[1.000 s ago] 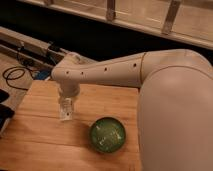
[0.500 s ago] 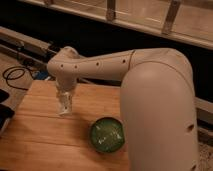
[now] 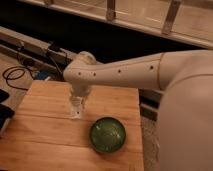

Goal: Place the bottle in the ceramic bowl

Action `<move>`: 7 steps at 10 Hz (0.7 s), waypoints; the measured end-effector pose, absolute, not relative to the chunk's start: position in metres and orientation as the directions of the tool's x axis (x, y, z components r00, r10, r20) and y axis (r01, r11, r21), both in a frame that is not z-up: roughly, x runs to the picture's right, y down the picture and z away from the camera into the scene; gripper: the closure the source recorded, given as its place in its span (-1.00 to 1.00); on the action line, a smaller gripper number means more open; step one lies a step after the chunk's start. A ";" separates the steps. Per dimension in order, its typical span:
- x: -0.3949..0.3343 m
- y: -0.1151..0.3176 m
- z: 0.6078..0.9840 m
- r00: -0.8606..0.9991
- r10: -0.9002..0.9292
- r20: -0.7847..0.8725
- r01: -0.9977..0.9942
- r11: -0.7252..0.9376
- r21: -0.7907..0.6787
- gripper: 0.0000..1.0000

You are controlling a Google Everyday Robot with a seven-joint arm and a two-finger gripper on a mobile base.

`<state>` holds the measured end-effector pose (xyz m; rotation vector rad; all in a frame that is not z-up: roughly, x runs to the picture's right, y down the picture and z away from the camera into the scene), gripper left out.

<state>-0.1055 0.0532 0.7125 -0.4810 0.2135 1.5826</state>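
Observation:
The small whitish translucent bottle [image 3: 76, 111] hangs upright between my gripper's fingers, well above the wooden table [image 3: 45, 140]. My gripper [image 3: 76, 106] points down at the end of the white arm [image 3: 125, 72] and is shut on the bottle. The glossy green ceramic bowl [image 3: 107, 134] stands on the table to the right of the gripper and nearer the front. It is empty. In the picture, a short gap separates the bottle from the bowl's rim.
Black cables [image 3: 15, 75] and a grey rail [image 3: 35, 47] run behind the table at the left. The arm's large white body [image 3: 185, 115] fills the right side. A dark object [image 3: 5, 112] sits at the table's left edge.
My gripper has moved to the right with the bottle in it, toward the bowl. The bowl has not moved.

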 end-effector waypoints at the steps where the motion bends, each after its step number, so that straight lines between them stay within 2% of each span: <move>1: -0.088 0.059 0.704 -0.029 0.908 -0.417 -0.985 -0.098 -0.144 1.00; 4: -0.026 0.093 0.670 -0.128 0.912 -0.391 -0.977 -0.182 -0.107 1.00; 7: -0.014 0.102 0.663 -0.148 0.911 -0.385 -0.975 -0.200 -0.099 1.00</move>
